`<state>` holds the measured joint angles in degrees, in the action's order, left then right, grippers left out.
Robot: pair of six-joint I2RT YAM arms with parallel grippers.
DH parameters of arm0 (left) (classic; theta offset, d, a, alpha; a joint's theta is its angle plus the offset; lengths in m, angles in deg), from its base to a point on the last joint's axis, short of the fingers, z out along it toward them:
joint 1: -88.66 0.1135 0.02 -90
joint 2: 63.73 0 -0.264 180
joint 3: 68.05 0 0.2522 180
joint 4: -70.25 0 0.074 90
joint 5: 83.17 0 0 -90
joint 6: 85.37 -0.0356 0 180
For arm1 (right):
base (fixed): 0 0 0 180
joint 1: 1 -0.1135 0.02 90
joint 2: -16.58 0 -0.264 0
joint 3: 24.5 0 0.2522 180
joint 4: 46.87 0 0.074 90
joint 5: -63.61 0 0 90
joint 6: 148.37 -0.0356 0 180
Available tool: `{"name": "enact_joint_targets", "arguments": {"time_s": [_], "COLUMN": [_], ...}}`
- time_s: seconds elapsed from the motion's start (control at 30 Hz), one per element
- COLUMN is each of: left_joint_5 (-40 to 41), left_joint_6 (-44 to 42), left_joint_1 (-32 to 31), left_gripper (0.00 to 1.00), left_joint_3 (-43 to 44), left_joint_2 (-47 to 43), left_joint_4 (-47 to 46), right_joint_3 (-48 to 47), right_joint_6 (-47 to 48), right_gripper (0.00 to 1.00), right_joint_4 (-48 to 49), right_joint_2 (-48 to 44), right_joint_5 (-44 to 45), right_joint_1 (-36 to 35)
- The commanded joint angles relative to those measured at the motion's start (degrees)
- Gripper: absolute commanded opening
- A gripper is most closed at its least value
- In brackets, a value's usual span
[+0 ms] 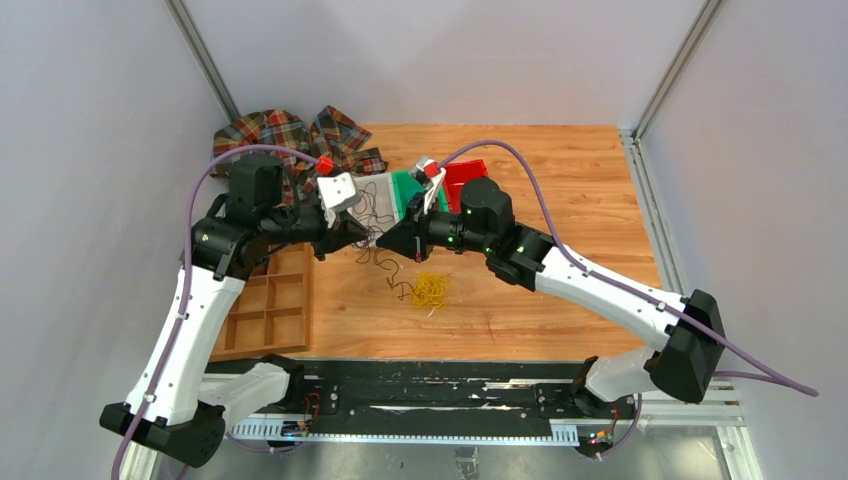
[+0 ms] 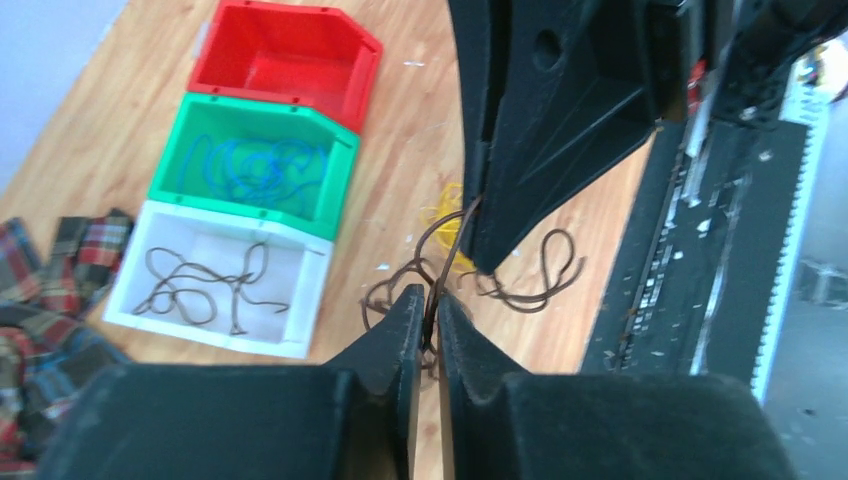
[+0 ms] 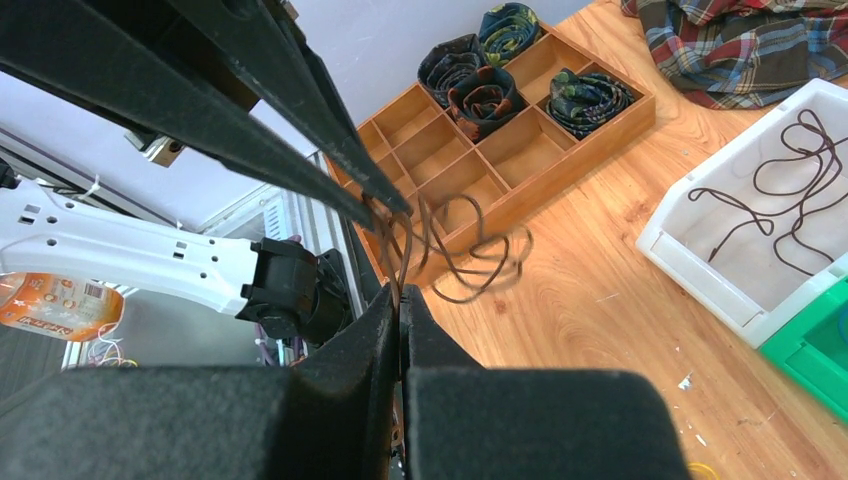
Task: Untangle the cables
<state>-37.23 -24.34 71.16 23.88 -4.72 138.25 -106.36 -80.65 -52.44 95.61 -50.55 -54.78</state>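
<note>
Nearest: left claw [image 2: 428, 306] closed to a slit, pinching the brown cable [image 2: 548, 292]; right claw [image 3: 400, 308] fully closed on the same cable, both claws close together. Its loops trail down beside the yellow cables [image 1: 431, 290] on the counter [image 1: 560, 200].

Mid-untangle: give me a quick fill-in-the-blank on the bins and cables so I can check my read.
The green bin holds a ____ cable.
The red bin is ____.
The left gripper and right gripper are both shut on a ____ strand.
The ____ cable lies loose on the table, outside the bins.
Missing: blue; empty; brown; yellow.
</note>
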Motion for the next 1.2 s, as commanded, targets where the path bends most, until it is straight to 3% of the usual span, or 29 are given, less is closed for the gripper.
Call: {"name": "enact_joint_targets", "arguments": {"time_s": [0.0, 0.07, 0.3, 0.4, 0.47, 0.67, 0.73, 0.93, 1.17], "left_joint_5": [6.2, 6.6, 10.3, 11.8, 11.4, 10.2, 9.6, 8.5, 7.0], "left_joint_6": [-2.4, -2.6, -3.7, -3.0, -2.1, 1.9, 2.6, 5.0, 8.3], "left_joint_1": [-0.2, -0.2, -0.3, -0.3, -0.3, -0.3, -0.3, -0.3, -0.3], "left_gripper": [0.08, 0.02, 0.01, 0.00, 0.01, 0.01, 0.01, 0.00, 0.00], "left_joint_3": [0.0, 0.0, 1.3, 3.1, 4.5, 7.3, 7.4, 7.1, 6.8], "left_joint_2": [-0.8, -1.5, -2.9, -3.0, -3.1, -3.3, -3.5, -3.5, -3.3], "left_joint_4": [-0.4, -0.4, -0.4, -0.4, -0.3, -0.3, -0.4, -0.4, -0.4], "right_joint_3": [-0.5, 0.1, 1.7, 3.0, 3.7, 3.3, 3.3, 3.3, 2.9], "right_joint_6": [0.9, 1.1, 2.1, 2.7, 3.1, 4.7, 5.0, 7.5, 15.7], "right_gripper": [0.01, 0.01, 0.01, 0.15, 0.20, 0.15, 0.24, 0.70, 0.74], "right_joint_4": [-0.3, -0.4, -1.7, -2.1, -2.4, -5.3, -5.4, -0.6, 5.2], "right_joint_2": [-1.1, -1.4, -2.4, -3.1, -3.4, -3.3, -4.1, -7.9, -8.1], "right_joint_5": [0.5, 1.2, 2.8, 3.8, 4.8, 8.7, 9.8, 14.2, 22.3], "right_joint_1": [-0.9, -0.9, -0.4, 0.1, 0.3, 0.3, 0.3, -1.7, -6.3]}}
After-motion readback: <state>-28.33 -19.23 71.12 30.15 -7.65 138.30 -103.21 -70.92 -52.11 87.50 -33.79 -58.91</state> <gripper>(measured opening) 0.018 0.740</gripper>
